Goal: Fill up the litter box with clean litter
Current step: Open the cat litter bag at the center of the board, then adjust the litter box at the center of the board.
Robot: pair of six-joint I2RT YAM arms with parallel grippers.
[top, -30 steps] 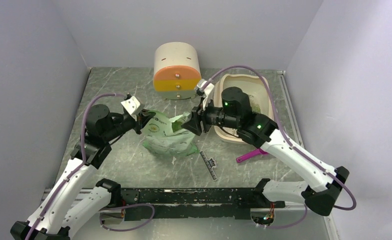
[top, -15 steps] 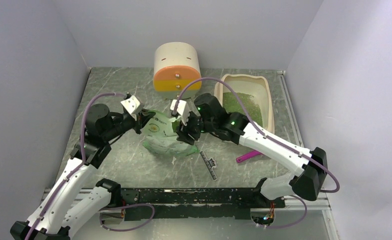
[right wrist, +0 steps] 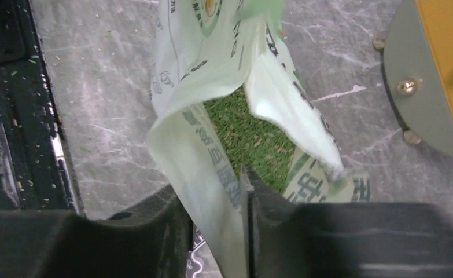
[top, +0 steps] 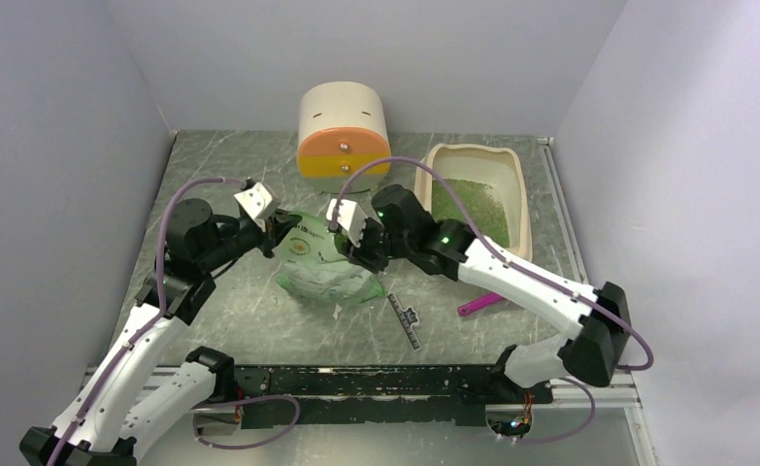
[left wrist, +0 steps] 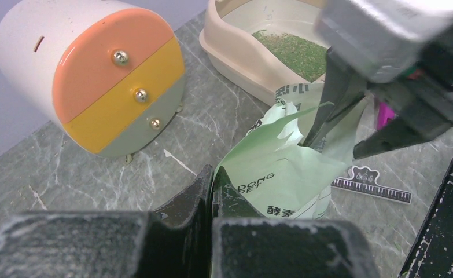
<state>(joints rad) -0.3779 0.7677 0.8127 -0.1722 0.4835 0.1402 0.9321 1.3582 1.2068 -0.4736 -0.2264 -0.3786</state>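
Near the middle of the table [top: 225, 160], a green printed bag [top: 322, 274] is held up by its mouth between the two arms. Its left edge is pinched by the left gripper [left wrist: 211, 180], whose fingers are pressed together on the plastic film. The right gripper [right wrist: 212, 190] is set astride the opposite wall of the bag's mouth, one finger inside and one outside, with the film folded in the narrow gap between them. Whether the film is actually squeezed cannot be told.

To the right of the bag, at the far right of the table, the litter box [top: 473, 149] is found, touched by neither gripper. Much of its floor is covered by a layer of clean litter [top: 468, 202], while a bare beige patch is left at the far end. More of the same granules are seen deep inside the open bag.

Behind the bag, a round beige-and-orange drawer unit [top: 344, 126] is stood with its coloured fronts turned toward the arms. A magenta scoop [top: 482, 303] is laid on the table, partly hidden under the right arm, and a black ruler strip [top: 407, 322] is laid close to the bag's near right corner.
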